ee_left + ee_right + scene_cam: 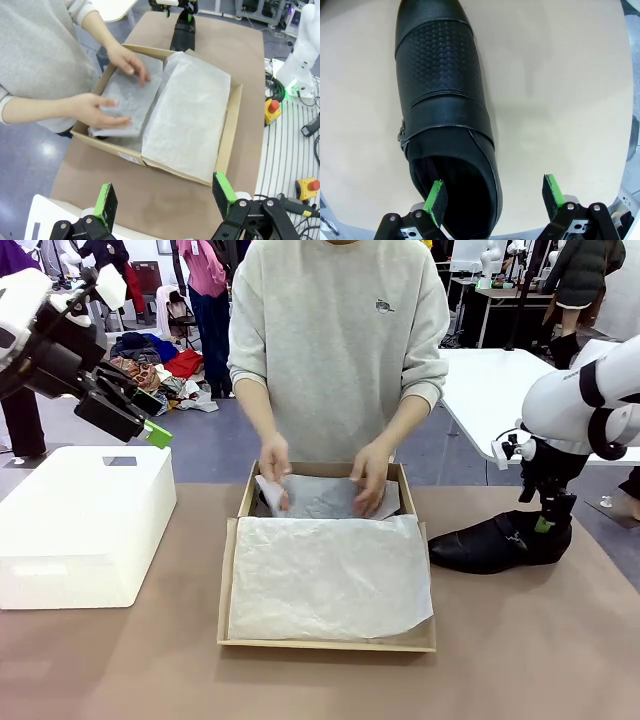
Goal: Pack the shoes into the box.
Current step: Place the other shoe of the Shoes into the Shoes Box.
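Right claw (pixel 493 182) apart astride heel rim of shoe (pixel 440 90), left claw (pixel 162 182) apart, high left of box (pixel 230 130), bare table (pixel 560 90) around shoe

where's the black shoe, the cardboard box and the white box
black shoe (pixel 440 75), right wrist view, on its textured upper
cardboard box (pixel 228 580), front view, on its left wall
white box (pixel 85 490), front view, on its top face

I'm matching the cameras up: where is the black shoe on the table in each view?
Front view: the shoe lies at right, beside the box.
Left wrist view: top centre, beyond the box.
Right wrist view: centre-left, toe pointing up.
Shared landmark: the open right gripper, one finger over the shoe's opening.
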`<state>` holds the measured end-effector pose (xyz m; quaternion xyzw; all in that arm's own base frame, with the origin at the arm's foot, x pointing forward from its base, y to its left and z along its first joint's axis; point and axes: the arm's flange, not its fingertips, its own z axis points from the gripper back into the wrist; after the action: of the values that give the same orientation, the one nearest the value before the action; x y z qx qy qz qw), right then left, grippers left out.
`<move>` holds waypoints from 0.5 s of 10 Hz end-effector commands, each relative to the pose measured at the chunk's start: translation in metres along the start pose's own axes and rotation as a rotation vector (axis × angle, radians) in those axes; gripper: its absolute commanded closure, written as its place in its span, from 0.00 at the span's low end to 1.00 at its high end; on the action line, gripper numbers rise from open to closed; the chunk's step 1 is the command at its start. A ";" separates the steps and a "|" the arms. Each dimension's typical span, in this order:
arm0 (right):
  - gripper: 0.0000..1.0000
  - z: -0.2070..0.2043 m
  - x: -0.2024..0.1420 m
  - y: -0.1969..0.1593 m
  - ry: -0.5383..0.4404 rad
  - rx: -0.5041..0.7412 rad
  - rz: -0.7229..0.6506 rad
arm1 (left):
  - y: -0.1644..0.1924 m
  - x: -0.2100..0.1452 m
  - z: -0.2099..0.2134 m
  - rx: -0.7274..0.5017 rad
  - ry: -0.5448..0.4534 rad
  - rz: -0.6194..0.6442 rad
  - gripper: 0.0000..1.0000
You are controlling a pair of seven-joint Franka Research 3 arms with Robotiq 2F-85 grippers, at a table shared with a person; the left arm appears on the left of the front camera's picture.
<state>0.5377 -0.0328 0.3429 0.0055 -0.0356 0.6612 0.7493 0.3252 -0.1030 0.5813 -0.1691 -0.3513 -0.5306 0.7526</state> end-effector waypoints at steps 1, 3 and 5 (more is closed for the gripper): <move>0.00 -0.009 -0.004 0.002 -0.002 -0.022 0.019 | 0.001 0.000 0.000 -0.015 -0.015 -0.013 0.00; 0.00 -0.017 -0.004 0.001 0.004 -0.006 0.009 | 0.001 0.000 0.000 -0.015 -0.015 -0.013 0.00; 0.13 -0.019 -0.005 -0.002 0.008 0.021 -0.015 | 0.001 0.000 0.000 -0.015 -0.015 -0.013 0.00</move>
<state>0.5380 -0.0351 0.3239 0.0108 -0.0276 0.6592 0.7513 0.3251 -0.1031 0.5814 -0.1695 -0.3515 -0.5305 0.7525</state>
